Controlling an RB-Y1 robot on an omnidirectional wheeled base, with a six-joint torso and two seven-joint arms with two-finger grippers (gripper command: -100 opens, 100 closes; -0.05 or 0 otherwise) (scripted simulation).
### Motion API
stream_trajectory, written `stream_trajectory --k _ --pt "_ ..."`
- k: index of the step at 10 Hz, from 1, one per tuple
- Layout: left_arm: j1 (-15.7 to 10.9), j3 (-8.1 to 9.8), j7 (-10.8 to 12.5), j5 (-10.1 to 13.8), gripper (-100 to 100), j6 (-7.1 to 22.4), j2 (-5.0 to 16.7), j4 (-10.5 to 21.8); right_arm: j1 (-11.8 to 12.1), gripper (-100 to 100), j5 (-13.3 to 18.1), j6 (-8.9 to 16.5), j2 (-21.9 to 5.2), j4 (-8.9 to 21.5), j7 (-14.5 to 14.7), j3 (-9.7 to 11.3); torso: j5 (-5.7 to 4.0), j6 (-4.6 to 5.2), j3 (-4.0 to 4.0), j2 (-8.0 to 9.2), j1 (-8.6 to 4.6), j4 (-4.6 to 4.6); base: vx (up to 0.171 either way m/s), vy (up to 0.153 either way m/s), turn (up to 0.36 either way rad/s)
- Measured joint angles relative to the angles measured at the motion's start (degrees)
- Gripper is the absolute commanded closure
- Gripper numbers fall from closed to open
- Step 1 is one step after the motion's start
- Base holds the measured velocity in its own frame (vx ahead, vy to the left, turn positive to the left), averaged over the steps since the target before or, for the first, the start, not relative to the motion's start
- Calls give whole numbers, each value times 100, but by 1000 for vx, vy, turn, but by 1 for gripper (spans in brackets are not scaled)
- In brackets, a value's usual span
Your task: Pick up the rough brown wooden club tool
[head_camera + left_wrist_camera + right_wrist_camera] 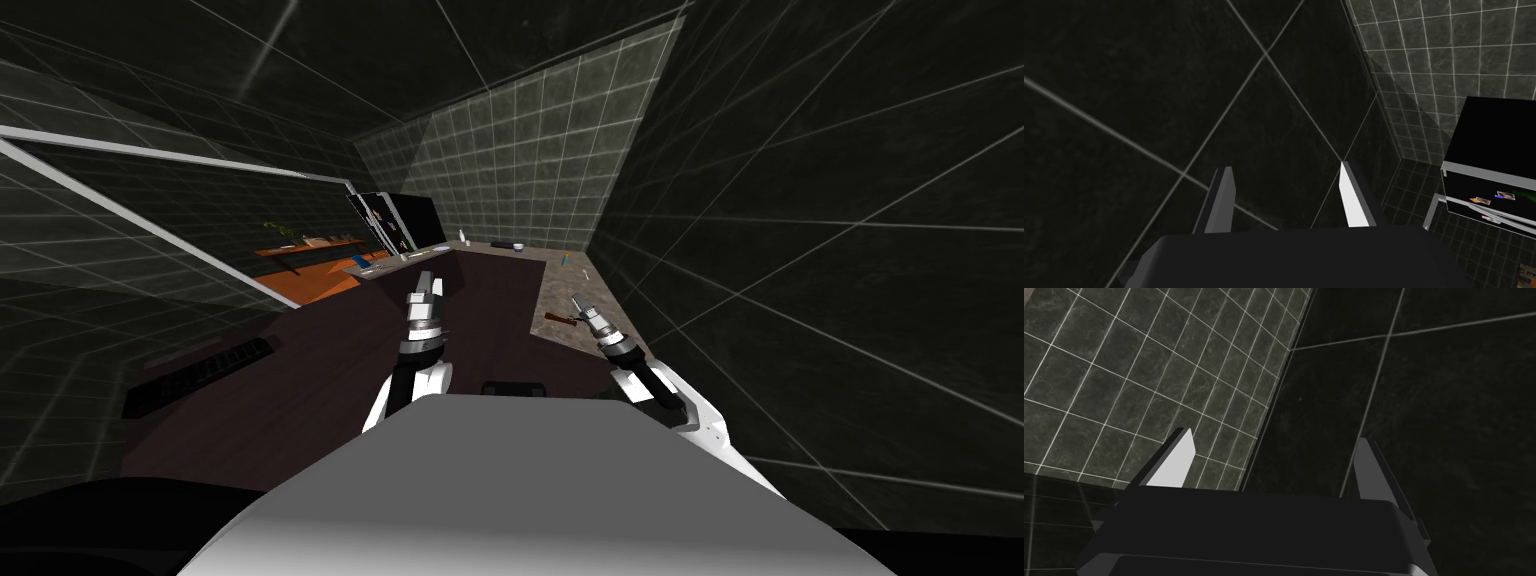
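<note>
A small brown wooden club (pixel 561 319) lies on the speckled counter (pixel 572 285) along the right wall, near its front end. My right gripper (pixel 579 303) hovers just above and right of the club, apart from it; in the right wrist view the right gripper (pixel 1274 444) stands open with nothing between its fingers. My left gripper (pixel 428 283) is raised over the dark floor, left of the counter; the left wrist view shows the left gripper (pixel 1283 172) open and empty.
Farther along the counter stand a small blue bottle (pixel 565 260), a bowl (pixel 518 247), a dark flat object (pixel 499 245) and a white bottle (pixel 462 237). A black fridge (pixel 405 222) stands at the far left corner. An orange shelf (pixel 308 249) and a floor vent (pixel 200 374) lie left.
</note>
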Motion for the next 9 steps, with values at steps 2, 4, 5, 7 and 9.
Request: stream_trajectory --k 2,4,5,7,9 --pt "0 0 0 0 0 0 0 0 -76 -100 30 75 -225 42 90 -18 2 2 10 17 10 4 -77 46 74" --pt "0 0 0 0 0 0 0 0 -128 -100 69 127 -494 117 171 -38 3 1 10 16 12 4 -60 47 105" --pt "0 0 0 0 0 0 0 0 -142 -100 97 158 -651 152 216 -45 3 1 9 13 13 4 -15 22 59" --pt "1 0 0 0 0 0 0 0 -149 -100 167 201 -987 255 315 -64 0 1 -6 -12 -3 -2 27 14 93" --pt "1 0 0 0 0 0 0 0 -153 -100 225 269 -1279 319 382 -78 -1 3 -9 -17 -4 -3 17 9 61"
